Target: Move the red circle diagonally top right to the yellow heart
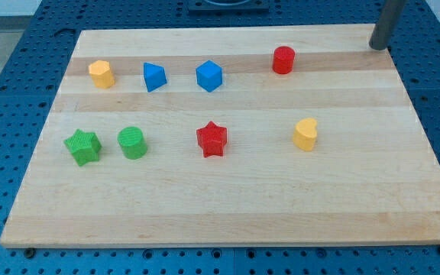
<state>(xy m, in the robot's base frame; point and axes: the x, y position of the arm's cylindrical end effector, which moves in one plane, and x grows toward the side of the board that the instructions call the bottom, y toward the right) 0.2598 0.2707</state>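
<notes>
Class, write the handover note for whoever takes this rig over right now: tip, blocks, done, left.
My tip rests at the board's top right corner, touching no block.
The red circle stands in the top row, up and to the view's left of the yellow heart, well apart from it.
Done: nothing yet.
Left: push the red circle to the heart's upper right.

lab bench | blue perforated table | wooden board
</notes>
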